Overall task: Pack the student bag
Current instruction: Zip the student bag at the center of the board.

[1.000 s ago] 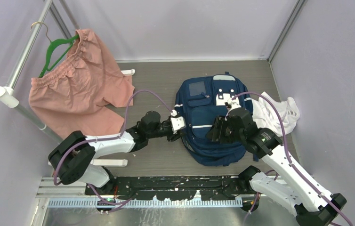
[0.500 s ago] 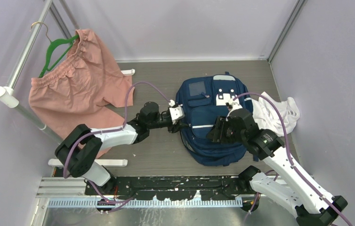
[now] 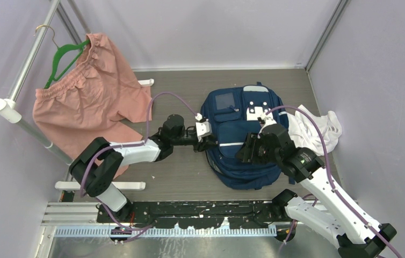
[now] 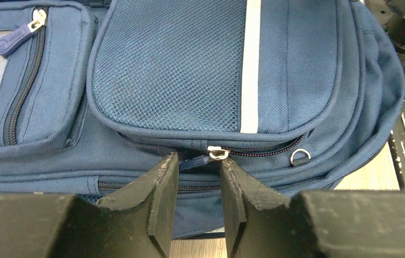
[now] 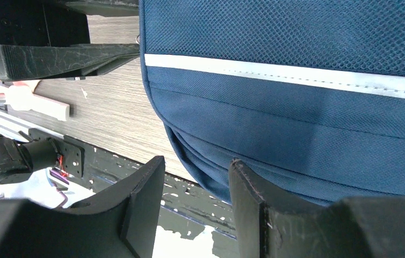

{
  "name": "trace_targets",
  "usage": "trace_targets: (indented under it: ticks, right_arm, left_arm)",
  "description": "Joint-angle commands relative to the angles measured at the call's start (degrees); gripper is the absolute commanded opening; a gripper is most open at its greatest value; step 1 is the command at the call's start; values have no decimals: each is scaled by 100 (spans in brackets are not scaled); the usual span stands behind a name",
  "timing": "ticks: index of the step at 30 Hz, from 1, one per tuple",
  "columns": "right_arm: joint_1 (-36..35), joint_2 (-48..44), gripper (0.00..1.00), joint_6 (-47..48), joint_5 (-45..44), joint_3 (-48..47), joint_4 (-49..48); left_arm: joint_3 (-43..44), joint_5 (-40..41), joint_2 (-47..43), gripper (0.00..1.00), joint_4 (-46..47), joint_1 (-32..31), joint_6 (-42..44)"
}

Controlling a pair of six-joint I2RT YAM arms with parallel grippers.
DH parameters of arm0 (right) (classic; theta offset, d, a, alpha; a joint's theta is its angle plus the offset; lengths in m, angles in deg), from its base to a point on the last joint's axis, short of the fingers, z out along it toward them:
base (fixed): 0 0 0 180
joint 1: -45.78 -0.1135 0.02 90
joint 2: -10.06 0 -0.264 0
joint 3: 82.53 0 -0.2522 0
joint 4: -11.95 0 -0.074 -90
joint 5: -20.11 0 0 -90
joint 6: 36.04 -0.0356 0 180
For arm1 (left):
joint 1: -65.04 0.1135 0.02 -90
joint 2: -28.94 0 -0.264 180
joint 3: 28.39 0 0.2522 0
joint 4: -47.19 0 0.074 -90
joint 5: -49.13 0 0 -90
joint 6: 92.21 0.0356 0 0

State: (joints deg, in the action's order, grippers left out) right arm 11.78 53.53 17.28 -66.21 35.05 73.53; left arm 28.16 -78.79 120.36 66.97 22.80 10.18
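The student bag (image 3: 227, 115) lies flat, front up, just right of the table's (image 3: 184, 86) middle, its right side touching a white cloth (image 3: 321, 129) by the right edge. The left gripper (image 4: 198, 159) sits at the bag's left side, fingers spread either side of a blue zip pull (image 4: 191, 162) (not visibly pinching it). The right gripper (image 5: 196, 169) is over the bag's near half, fingers spread with nothing between them. Pink shorts (image 3: 90, 99) hang by the far left corner.
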Motion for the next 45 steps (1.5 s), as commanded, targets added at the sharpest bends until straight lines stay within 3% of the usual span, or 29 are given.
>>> trace_targets:
  ticks: [1,9,14,20,28,39,45]
  right_arm:
    - [12,-99,53,75,-41,-192,-92]
    - [12,-8,54,73,-6,-143,-218]
    - [16,5,53,93,-138,-110,-253]
    - [13,-19,53,49,-338,-222,-342]
    - [40,-181,52,-21,-1909,-449,6]
    - [133,481,52,-259,-1593,-14,-326]
    - [206,930,52,-321,-1238,446,-745]
  left_arm:
    - [242,-529,7,33,269,21,-74]
    - [96,-458,-60,0,483,17,-199]
    - [1,-107,-330,0,-40,3,-204]
    - [-372,437,-619,0,-45,-328,-354]
    - [-450,940,-797,0,-322,-571,-1165]
    - [-442,2111,-1013,0,-961,-1908,-1486]
    - [-270,2251,-1321,0,-1775,-1996,-1470]
